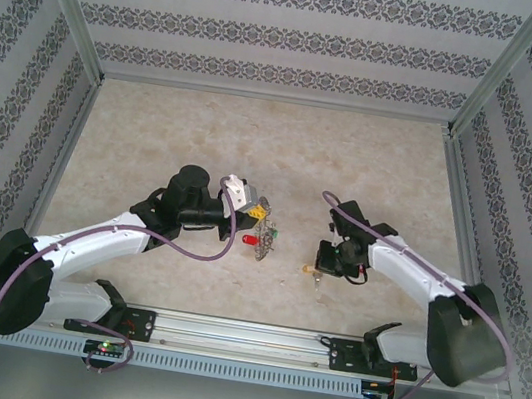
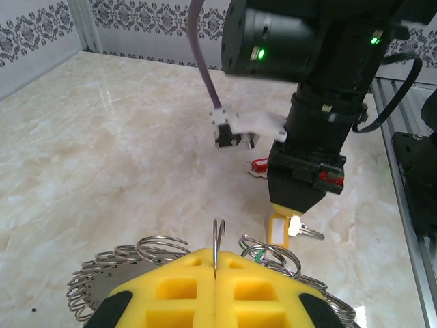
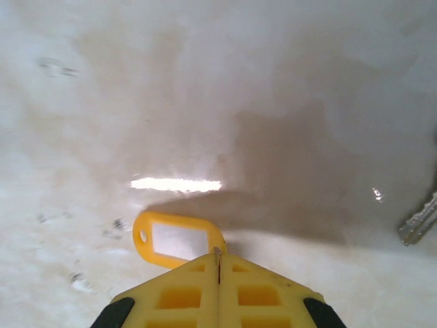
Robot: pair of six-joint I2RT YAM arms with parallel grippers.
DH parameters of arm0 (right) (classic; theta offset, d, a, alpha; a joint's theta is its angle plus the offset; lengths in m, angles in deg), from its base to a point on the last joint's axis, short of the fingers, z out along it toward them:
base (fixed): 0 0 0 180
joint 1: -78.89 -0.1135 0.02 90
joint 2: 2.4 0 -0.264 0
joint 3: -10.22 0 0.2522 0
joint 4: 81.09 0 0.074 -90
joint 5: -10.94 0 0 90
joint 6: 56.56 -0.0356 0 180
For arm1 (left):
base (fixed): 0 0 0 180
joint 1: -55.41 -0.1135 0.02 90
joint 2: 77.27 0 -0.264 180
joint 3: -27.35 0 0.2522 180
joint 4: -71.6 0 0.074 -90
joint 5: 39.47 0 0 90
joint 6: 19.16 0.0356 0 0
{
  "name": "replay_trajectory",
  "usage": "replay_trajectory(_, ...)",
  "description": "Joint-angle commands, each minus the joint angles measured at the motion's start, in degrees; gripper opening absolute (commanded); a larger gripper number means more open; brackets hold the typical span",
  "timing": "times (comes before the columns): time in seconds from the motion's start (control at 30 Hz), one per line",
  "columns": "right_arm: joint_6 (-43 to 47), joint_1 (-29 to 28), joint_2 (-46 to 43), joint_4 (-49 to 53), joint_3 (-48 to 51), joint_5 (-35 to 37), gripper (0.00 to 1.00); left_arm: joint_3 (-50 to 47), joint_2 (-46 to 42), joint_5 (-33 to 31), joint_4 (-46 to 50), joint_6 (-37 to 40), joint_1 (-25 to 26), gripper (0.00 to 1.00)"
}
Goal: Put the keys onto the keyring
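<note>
Keyring [image 2: 99, 290] pinched in left end effector [image 2: 216, 263]; yellow-tagged key [image 3: 174, 239] clamped in right end effector [image 3: 218, 263].

Top external: looks down from above and behind the arm bases [image 1: 115, 319] over the whole tabletop [image 1: 256, 137]. Left wrist: low, facing across it toward the right arm [image 2: 321, 137]. Right wrist: close, pointing steeply down. Both wrist views share the yellow key tag [image 3: 174, 240].
</note>
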Motion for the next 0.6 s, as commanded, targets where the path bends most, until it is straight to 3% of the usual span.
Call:
replay_trajectory(0.0, 7.2, -0.6, -7.3, -1.9, -1.8, -2.5, 0.00, 2.2, -1.1, 1.3, -0.4, 0.8, -0.6, 0.00)
replay_trajectory(0.23, 21.4, -0.9, -22.8, -12.6, 1.9, -13.0, 0.00, 2.4, -1.2, 1.4, -0.4, 0.8, -0.6, 0.00)
replay_trajectory(0.37, 32.7, -4.0, -29.0, -12.8, 4.5, -1.4, 0.00, 2.7, -1.0, 1.7, 0.0, 0.9, -0.7, 0.00)
replay_trajectory(0.4, 32.4, -3.9, -29.1, -12.3, 4.7, -0.3, 0.00, 2.8, -1.0, 1.8, -0.1, 0.9, -0.6, 0.00)
replay_trajectory(0.57, 24.7, -1.9, -21.2, -9.5, 2.5, -10.7, 0.00, 2.9, -1.0, 1.5, 0.4, 1.1, -0.6, 0.00)
